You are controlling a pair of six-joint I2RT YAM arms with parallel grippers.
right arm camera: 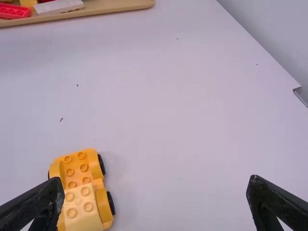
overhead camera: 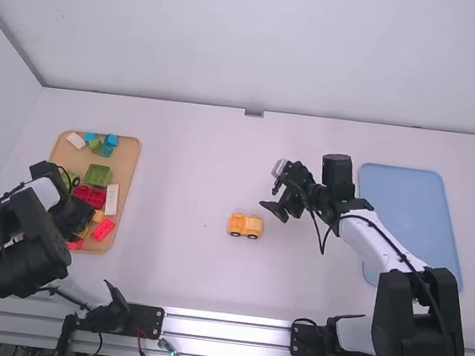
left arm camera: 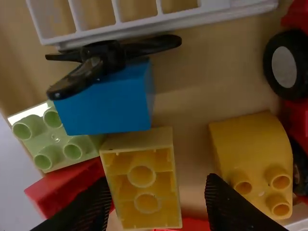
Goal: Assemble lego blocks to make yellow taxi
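Over the wooden tray [overhead camera: 130, 156], the left gripper [overhead camera: 75, 224] stands open above a yellow block [left arm camera: 143, 175]. Right of that tray, the right gripper [overhead camera: 274, 199] gapes too; between them, a yellow car [overhead camera: 245, 225] sits on the white table [overhead camera: 177, 265]. Beyond the tray rises a pale wall [overhead camera: 268, 45].

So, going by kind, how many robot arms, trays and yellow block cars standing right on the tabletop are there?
Robot arms: 2 (left arm, right arm)
Trays: 2 (wooden tray, blue tray)
Yellow block car on the tabletop: 1 (yellow car)
Total: 5
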